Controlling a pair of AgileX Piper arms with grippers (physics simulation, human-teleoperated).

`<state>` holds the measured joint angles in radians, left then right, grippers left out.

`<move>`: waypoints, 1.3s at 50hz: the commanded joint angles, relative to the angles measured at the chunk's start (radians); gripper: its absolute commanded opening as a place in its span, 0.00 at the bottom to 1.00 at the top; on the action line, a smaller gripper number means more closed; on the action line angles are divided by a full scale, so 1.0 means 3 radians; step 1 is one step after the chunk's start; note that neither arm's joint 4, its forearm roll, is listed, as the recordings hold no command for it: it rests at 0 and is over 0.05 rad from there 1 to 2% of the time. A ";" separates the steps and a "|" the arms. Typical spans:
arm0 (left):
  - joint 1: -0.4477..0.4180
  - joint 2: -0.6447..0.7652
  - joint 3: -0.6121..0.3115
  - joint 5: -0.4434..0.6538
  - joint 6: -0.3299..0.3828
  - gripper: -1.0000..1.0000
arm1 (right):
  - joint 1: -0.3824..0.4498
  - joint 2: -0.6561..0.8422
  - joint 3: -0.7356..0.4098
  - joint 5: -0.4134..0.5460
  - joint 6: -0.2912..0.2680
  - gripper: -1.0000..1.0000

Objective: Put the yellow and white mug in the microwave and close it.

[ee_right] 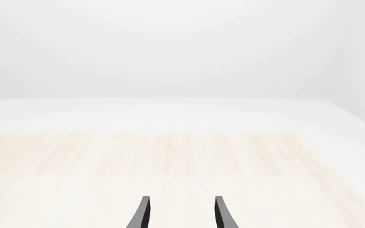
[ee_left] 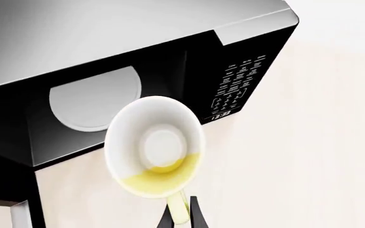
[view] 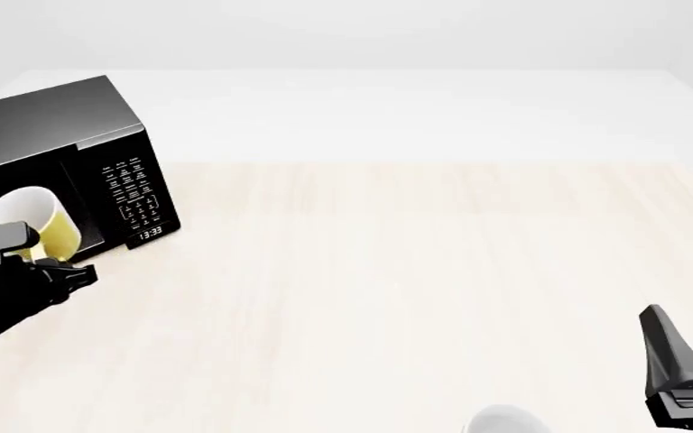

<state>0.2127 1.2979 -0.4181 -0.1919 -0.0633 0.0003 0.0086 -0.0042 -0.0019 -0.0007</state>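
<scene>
The yellow and white mug [ee_left: 155,147] hangs from my left gripper [ee_left: 181,214], which is shut on its yellow loop handle [ee_left: 178,208]. The mug is tipped on its side, white inside facing the wrist camera. It is just in front of the black microwave's [ee_left: 106,42] open cavity, where the round white turntable plate [ee_left: 87,99] shows. In the front view the mug [view: 36,222] sits at the cavity mouth of the microwave [view: 58,126], beside the button panel [view: 133,194], with my left gripper [view: 58,269] below it. My right gripper [ee_right: 179,213] is open and empty, low at the right [view: 684,361].
The microwave door hangs open; its edge [ee_left: 17,209] shows in the left wrist view. The rim of a white rounded cup [view: 505,420] shows at the near edge, left of my right gripper. The light wooden tabletop [view: 419,262] stretches between the arms.
</scene>
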 commanded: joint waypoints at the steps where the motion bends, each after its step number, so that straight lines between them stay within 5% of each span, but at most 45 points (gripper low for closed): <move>1: 0.0095 0.0228 -0.0113 -0.0066 -0.0013 0.00 | 0.0000 0.0000 0.0000 0.0000 0.0000 1.00; 65: 0.0383 0.1187 -0.0774 -0.0237 -0.0147 0.00 | 0.0000 0.0000 0.0000 0.0000 0.0000 1.00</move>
<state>0.3211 1.5968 -0.6136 -0.2503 -0.1095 0.0003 0.0086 -0.0042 -0.0020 -0.0007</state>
